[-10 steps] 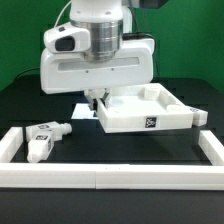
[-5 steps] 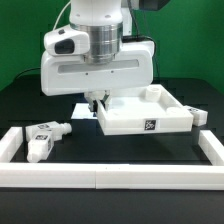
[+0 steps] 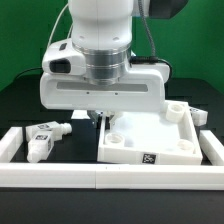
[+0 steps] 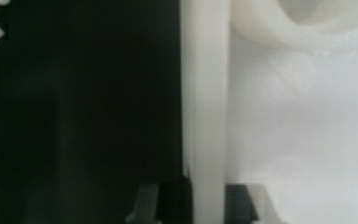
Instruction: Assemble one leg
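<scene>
We see the claw (image 3: pixel 97 117) nipped nearly shut on the tabletop's (image 3: pixel 130 157) rim wall by the table's (image 3: pixel 15 103) near edge, with the leg (image 3: pixel 42 138) lying well apart toward the exterior view's left corner.

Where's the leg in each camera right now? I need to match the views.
Exterior view: the leg lies on the black table at the exterior view's left.
Wrist view: the leg's end shows at the upper left edge.
Shared landmark: the tabletop, whose side wall stands at the gripper in both views.
</scene>
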Action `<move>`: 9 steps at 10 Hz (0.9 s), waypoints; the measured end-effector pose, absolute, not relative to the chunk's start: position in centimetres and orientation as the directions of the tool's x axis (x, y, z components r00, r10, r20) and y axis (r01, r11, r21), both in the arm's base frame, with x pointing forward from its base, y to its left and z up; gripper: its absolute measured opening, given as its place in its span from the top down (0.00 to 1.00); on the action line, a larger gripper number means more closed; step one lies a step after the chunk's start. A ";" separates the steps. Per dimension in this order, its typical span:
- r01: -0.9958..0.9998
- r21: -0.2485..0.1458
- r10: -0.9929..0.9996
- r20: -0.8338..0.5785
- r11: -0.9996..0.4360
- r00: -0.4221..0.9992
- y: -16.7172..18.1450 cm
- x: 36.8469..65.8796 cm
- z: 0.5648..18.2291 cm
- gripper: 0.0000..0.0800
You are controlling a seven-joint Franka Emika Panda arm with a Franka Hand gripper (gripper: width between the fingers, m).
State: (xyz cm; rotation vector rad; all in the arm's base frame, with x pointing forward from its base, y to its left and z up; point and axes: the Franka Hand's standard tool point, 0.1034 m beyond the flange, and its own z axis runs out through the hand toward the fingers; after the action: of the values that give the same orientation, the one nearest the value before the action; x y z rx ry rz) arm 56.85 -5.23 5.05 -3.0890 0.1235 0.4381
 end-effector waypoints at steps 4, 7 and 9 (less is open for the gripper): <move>-0.080 -0.016 -0.071 -0.293 -0.997 0.953 -5.5 57.0 3.5 0.94; -0.062 -0.027 -0.052 -0.294 -0.998 0.955 -4.1 58.2 1.9 0.94; -0.059 -0.033 -0.047 -0.282 -0.998 0.958 -3.4 58.2 0.9 0.94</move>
State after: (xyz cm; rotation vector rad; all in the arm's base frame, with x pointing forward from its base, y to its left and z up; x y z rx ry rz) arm 58.25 -3.42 0.89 -3.0683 0.0833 0.4403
